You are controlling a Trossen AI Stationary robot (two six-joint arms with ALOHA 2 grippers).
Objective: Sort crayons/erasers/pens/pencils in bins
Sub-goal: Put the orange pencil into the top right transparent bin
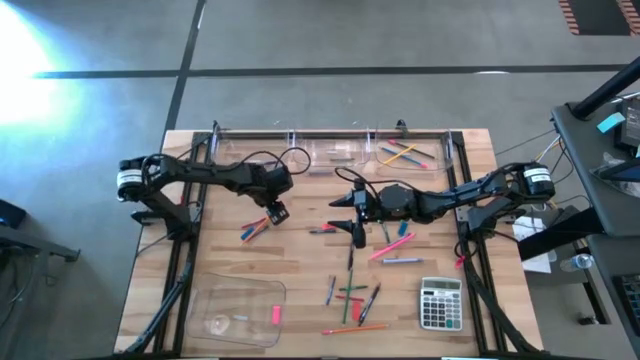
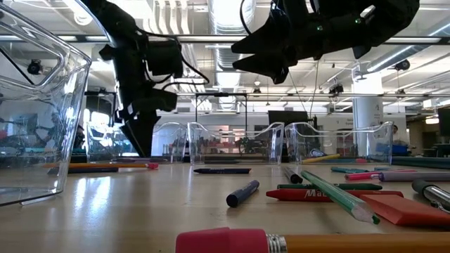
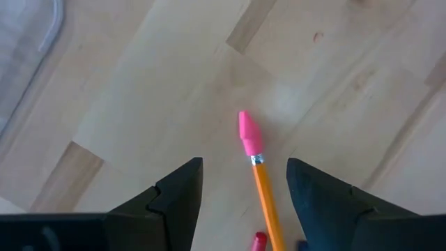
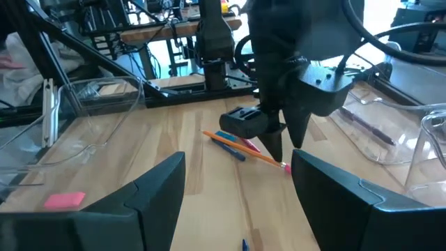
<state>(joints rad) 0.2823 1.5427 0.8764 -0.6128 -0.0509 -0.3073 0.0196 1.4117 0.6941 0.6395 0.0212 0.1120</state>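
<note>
Left pincer is seen low over the bench, at about 10 o'clock of the bench centre. Its fingers are parted and grasp nothing. An orange pencil with a pink eraser tip is framed between them in the left wrist view, lying on the wood; contact with either finger cannot be confirmed. In the high view the same small cluster of sticks is found just at 7 o'clock of that pincer.

Right pincer is held above mid-bench, released wide, nothing between its fingers.

Three small clear bins are ranged along the 12 o'clock edge; the middle one carries dark pens, the right one carries orange and dark pencils.

The large shallow tray is placed at 7 o'clock, with a pink eraser inside it.

Loose sticks are scattered from centre toward 5 o'clock, green, red and dark among them. A pink pencil is laid just at 5 o'clock of the right pincer.

A grey calculator is noted at 4 o'clock, near the bench edge.
</note>
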